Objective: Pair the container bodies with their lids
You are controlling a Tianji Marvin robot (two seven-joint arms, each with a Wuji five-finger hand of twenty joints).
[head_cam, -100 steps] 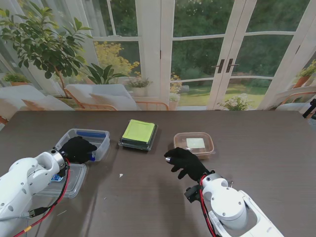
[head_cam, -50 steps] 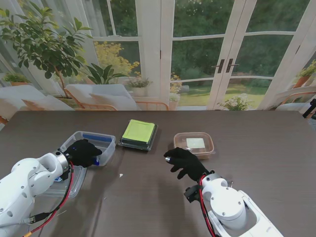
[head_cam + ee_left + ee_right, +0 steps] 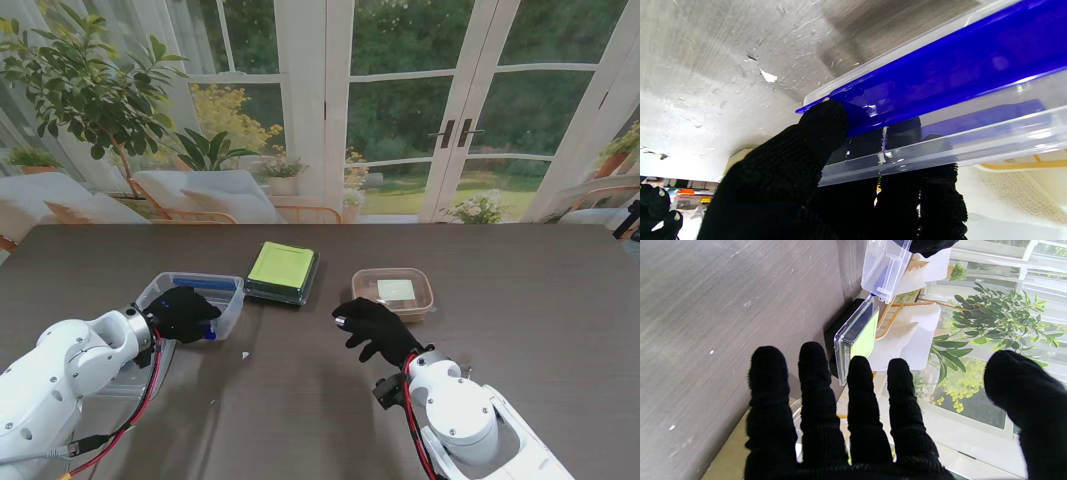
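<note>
My left hand (image 3: 185, 312) is shut on the near wall of a clear container body with blue clips (image 3: 200, 294), holding it just left of the black container. In the left wrist view the thumb (image 3: 820, 133) presses by the blue clip (image 3: 940, 73), and the other fingers show through the clear wall. A flat clear lid (image 3: 135, 380) lies nearer to me, mostly hidden under my left forearm. A black container with a green lid (image 3: 283, 270) sits mid-table. A brownish lidded container (image 3: 393, 292) stands to its right. My right hand (image 3: 372, 328) hovers open, fingers spread, just in front of it.
A small white scrap (image 3: 245, 355) lies on the dark table between my arms. The right wrist view shows the green-lidded container (image 3: 858, 336) and the held clear body (image 3: 885, 263) beyond my spread fingers. Windows and plants stand behind the far edge.
My left hand has carried the clear container to the right, off its lid and close to the black container. The right hand has stayed still.
</note>
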